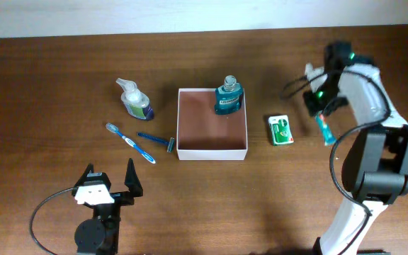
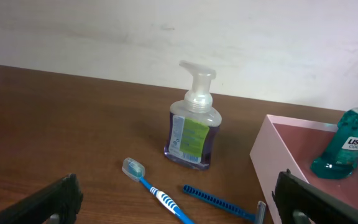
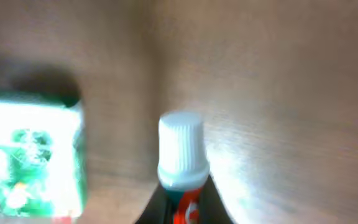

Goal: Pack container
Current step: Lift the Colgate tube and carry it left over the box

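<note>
Right jaws clamp a tube (image 1: 324,129). The container (image 1: 204,127) lies leftward, past a packet (image 1: 281,130). Left jaws gape, empty.

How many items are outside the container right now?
5: soap bottle, toothbrush and razor left of the container; green packet right of it; toothpaste tube at the right end effector.

The container (image 1: 202,127) is a square, shallow, open-topped box with thin white walls and a reddish-brown floor. It lies flat at mid-counter (image 1: 48,71), with a teal mouthwash bottle (image 1: 228,99) upright in its far right corner.
</note>
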### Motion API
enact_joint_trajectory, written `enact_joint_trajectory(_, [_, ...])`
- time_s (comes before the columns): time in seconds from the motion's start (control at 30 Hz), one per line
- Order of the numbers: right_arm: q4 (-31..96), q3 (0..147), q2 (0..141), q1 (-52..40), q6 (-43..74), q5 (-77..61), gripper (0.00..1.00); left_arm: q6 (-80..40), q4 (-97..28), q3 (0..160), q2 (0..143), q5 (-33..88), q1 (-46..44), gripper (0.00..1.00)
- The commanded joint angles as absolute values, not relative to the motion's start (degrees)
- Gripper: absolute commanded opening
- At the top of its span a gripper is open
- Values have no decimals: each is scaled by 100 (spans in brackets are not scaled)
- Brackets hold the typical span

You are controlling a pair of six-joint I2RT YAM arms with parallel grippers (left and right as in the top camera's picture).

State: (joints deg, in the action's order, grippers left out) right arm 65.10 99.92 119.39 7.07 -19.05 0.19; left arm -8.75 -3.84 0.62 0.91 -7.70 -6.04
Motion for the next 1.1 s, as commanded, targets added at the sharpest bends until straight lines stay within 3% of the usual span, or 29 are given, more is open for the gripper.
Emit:
enact_joint_trajectory(0.0, [7015,11153,11872,644,-1568,-207,4,-784,-397,51,73,-729,-624,99])
enact_joint_trajectory(0.17, [7732,12202,11872,515,-1382,-1234,4,-784,-397,51,73,-729,-624,99])
enact_joint_trajectory(0.33, [7837,12280,11867,237,-1382,-2071,4,-784,-397,51,73,-729,-624,99])
enact_joint_trajectory(1.07, [8543,12254,11867,-1240,-1385,-2075,4,-784,-397,51,73,-729,-624,99])
